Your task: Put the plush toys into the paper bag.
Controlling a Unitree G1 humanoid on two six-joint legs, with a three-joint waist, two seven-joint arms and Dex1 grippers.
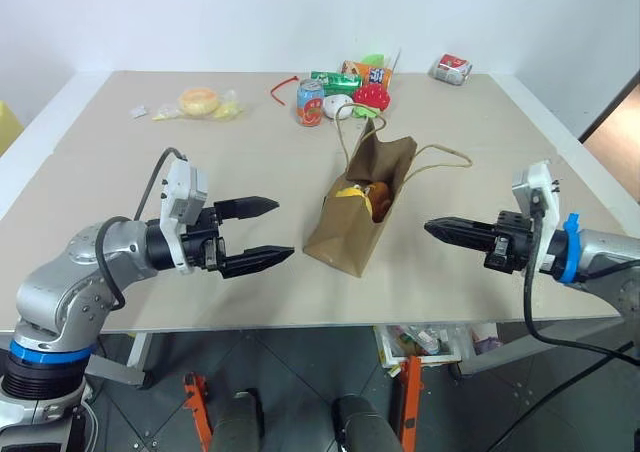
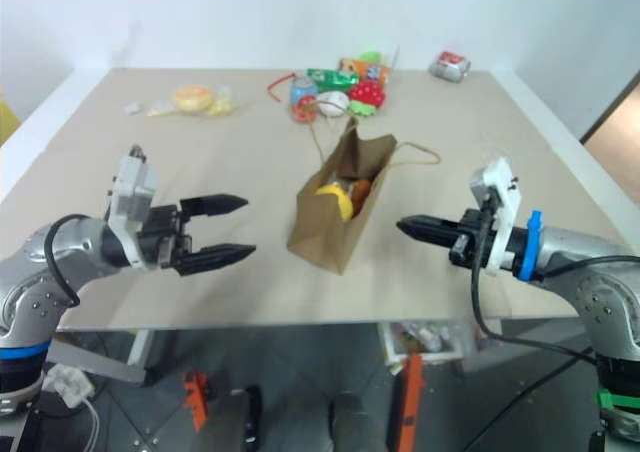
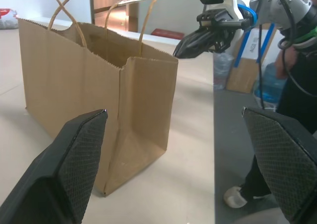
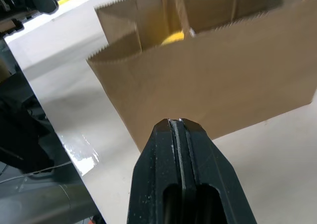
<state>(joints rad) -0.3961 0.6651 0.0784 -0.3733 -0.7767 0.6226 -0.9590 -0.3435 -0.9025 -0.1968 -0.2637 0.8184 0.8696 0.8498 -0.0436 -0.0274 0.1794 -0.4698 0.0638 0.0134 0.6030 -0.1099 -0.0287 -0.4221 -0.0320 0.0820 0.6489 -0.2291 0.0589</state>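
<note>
Standing light and flimsy, the paper bag (image 1: 362, 210) is flanked by a wide left hand (image 1: 263, 234) and a clamped-together, empty right hand (image 1: 442, 230); its handles (image 1: 440, 156) are judged best gripped.

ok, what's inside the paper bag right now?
Through the open top of the paper bag, the yellow-and-white egg-shaped plush shows, with a brown-orange shape beside it, likely the monkey. The bag walls cover everything lower down, so nothing else can be confirmed.

Matt creased kraft paper bag (image 1: 352, 227) on smooth matt table (image 1: 150, 172)
</note>
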